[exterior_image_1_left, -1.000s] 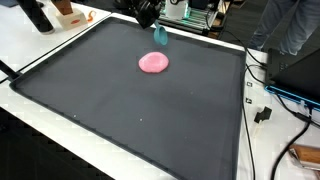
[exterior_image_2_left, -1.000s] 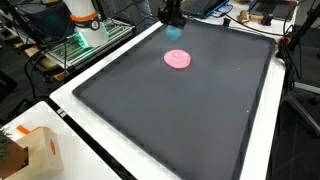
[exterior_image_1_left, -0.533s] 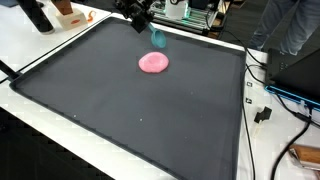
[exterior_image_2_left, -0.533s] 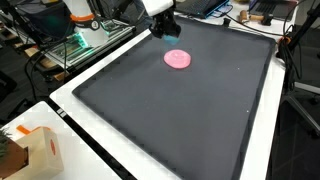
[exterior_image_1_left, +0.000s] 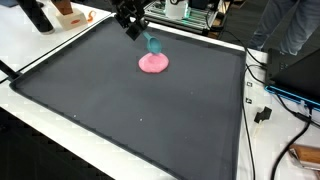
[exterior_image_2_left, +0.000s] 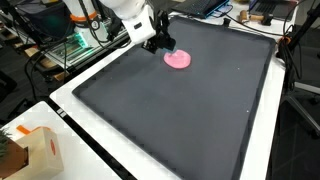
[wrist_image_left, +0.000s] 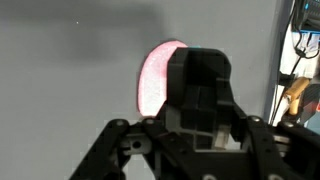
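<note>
Gripper (exterior_image_1_left: 142, 33) has tilted and dropped nearer the disc (exterior_image_1_left: 153, 63); clamped on a teal thing (exterior_image_1_left: 152, 43); above the mat (exterior_image_1_left: 120, 110).

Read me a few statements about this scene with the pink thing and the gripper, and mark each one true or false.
1. The pink round object lies on the black mat. True.
2. The gripper hangs far from the pink round object. False: it is close beside it.
3. In an exterior view, a teal object sits at the gripper's tip. True.
4. A small box stands in the middle of the black mat. False: the small box stands on the white table, off the mat.
</note>
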